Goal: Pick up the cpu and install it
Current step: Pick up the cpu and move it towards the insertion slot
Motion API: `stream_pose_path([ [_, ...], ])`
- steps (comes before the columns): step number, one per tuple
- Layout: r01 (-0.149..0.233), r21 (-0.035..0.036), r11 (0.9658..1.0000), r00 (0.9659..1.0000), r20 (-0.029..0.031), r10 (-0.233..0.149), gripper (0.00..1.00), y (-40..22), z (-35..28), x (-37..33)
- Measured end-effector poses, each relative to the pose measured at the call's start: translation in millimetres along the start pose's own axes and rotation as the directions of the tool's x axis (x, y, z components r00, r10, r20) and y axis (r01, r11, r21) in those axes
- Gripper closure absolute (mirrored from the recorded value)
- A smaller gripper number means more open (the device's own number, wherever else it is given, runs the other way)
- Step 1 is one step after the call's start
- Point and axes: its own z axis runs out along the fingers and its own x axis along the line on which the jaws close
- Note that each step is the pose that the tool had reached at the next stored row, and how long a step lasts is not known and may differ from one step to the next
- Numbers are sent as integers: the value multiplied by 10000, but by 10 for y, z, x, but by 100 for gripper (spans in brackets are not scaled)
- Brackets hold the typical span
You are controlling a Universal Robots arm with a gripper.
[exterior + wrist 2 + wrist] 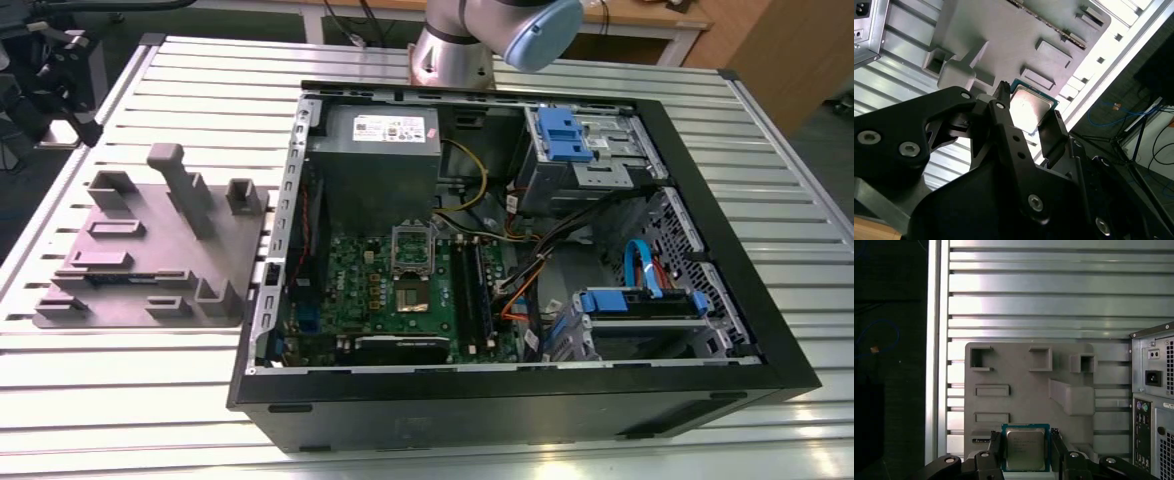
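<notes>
Item, nearest: the gripper (1029,102), black, its jaws drawn in to the width of the chip, one of its fingers (996,446) against each opposite edge, so that we judged it to have hold of the cpu (1025,449). Item: the cpu itself, a small flat square with a dull silver-grey metal top carrying faint print, framed by a thin green border. It sat level between the fingers over the near edge of the grey tray (1024,370); whether it was clear of the tray we could not tell. Step in hand, as we judged it: the pick-up, with installing not yet done. The carry, in our view, called for a level hold, light pressure on the edges and square alignment. Item, beyond: the slatted metal table (1044,290) and the computer case (1154,405) beside the tray, its socket (411,297) in the exterior view.
</notes>
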Motion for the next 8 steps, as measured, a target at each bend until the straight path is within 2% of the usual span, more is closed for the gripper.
stream_pose_path([
  [8, 0, 0, 10000, 10000, 1, 0, 53, 1, -23, 0],
])
